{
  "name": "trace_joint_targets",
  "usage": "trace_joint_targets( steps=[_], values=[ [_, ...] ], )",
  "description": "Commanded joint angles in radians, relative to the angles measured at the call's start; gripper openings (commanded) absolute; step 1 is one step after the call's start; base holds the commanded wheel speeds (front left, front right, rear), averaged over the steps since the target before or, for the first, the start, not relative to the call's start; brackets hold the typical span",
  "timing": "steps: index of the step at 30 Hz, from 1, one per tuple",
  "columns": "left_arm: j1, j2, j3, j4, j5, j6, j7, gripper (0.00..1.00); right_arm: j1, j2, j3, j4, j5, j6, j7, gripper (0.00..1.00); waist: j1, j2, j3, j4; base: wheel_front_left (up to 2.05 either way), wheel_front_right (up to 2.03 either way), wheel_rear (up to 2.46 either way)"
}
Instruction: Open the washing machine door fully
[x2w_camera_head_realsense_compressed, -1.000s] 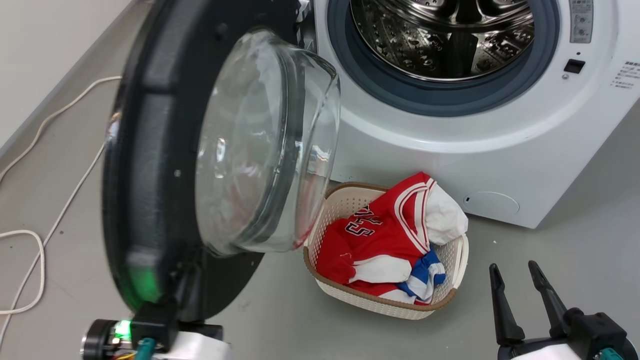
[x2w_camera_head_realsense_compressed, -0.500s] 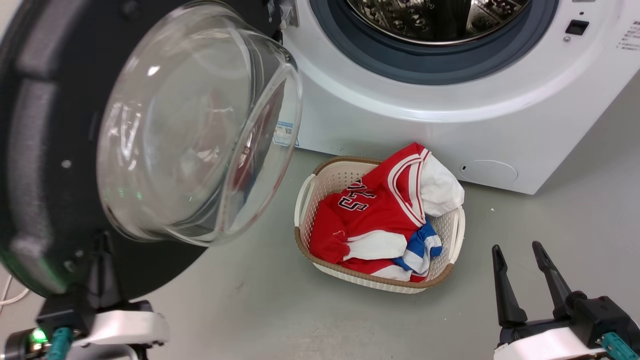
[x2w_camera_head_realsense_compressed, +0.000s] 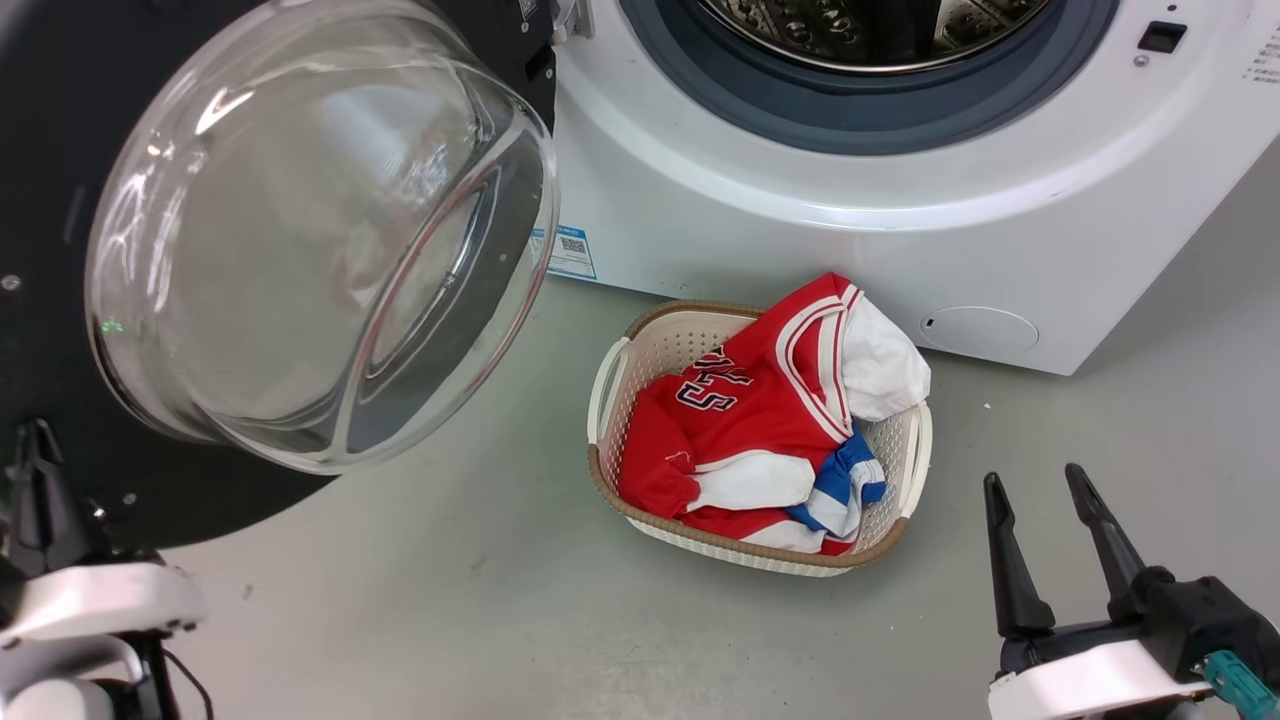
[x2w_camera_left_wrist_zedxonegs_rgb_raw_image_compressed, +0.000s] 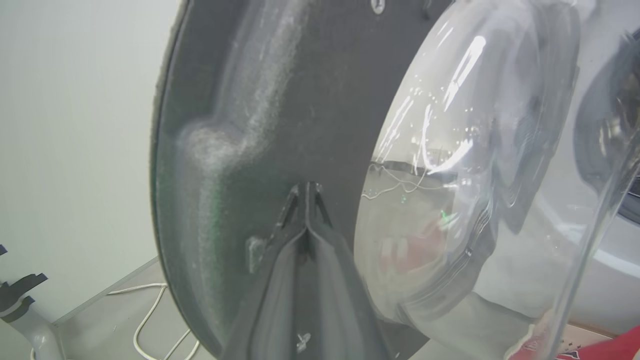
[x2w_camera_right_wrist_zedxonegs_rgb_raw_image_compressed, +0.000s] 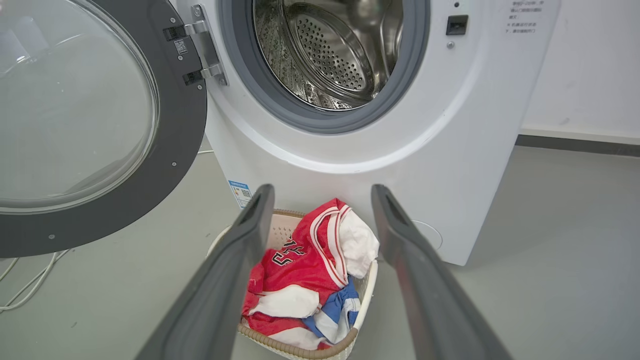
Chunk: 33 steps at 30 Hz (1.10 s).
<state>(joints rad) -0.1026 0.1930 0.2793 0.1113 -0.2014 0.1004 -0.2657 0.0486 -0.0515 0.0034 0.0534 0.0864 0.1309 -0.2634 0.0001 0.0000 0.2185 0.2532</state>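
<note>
The left gripper (x2w_camera_left_wrist_zedxonegs_rgb_raw_image_compressed: 307, 194), fingers pinched together on nothing, leans its tips on the door (x2w_camera_left_wrist_zedxonegs_rgb_raw_image_compressed: 260, 100) near its lower edge to push it wide off the washing machine (x2w_camera_head_realsense_compressed: 800, 260); the right gripper (x2w_camera_head_realsense_compressed: 1032, 478) hangs spread and empty.

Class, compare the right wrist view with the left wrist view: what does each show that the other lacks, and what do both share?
Right wrist, not left wrist: the drum's perforated wall, the hinge, the open right hand. Left wrist, not right wrist: the shut left hand, tips at the door. Both: that door, its glass window, the red shirt, floor cable.
</note>
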Motion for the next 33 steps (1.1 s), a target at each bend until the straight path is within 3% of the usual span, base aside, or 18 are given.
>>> trace_joint_targets(
  steps=[1,16,33],
  values=[
    [-0.029,0.019,0.025,0.016,-0.007,-0.005,0.002,0.0,-0.012,0.003,0.0,-0.006,-0.005,0.0,-0.002,1.0,-0.0001,0.0,0.003,-0.001,0.0,0.0,0.0],
    [-0.276,0.134,0.125,0.342,-0.047,-0.114,0.002,0.0,-0.041,0.003,-0.01,-0.022,-0.03,0.0,-0.002,1.0,-0.0001,0.0,0.053,-0.023,0.0,0.0,0.0],
    [-0.351,0.168,0.177,0.488,-0.004,-0.144,0.002,0.0,-0.047,0.003,-0.01,-0.014,-0.021,0.0,-0.002,1.0,-0.0001,0.0,0.052,-0.046,0.0,0.0,0.0]
  ],
)
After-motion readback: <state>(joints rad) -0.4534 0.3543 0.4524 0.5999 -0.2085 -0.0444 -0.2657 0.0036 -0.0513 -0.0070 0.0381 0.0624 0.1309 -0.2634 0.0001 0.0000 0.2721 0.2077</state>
